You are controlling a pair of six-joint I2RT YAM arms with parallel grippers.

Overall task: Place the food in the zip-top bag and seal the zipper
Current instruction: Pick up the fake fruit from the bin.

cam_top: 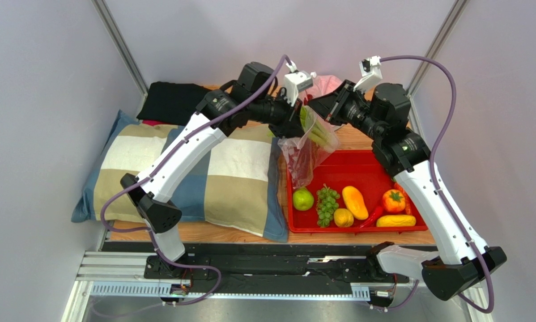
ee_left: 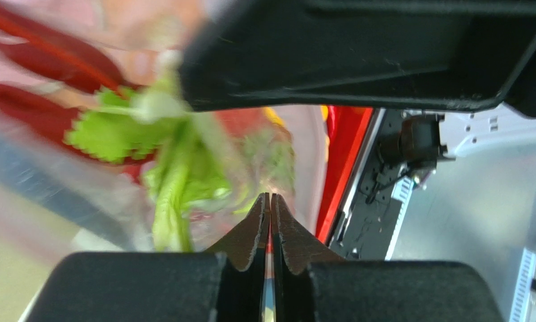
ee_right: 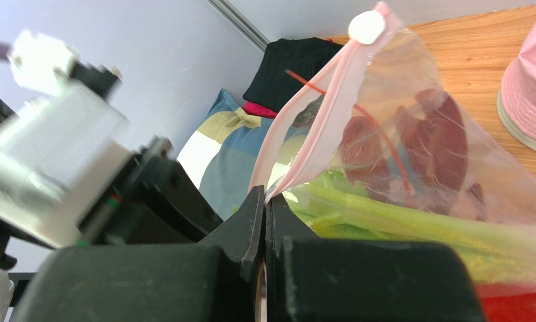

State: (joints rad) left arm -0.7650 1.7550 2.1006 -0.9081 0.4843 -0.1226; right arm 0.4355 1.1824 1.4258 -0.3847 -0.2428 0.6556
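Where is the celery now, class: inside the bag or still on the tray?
The celery is inside the bag: its stalk shows through the clear plastic, and the bag hangs above the tray.

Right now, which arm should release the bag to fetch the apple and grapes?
Probably right. Only the right gripper pinches the zip-top bag; the green apple and grape bunch lie in the red tray on the right arm's side.

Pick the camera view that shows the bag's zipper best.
Right wrist. The zipper runs there as a pale pink strip with a white slider, from the right tool upward. The top external view shows the zip-top bag small, its zipper indistinct; the left wrist view shows blurred film and celery, but no clear zipper.
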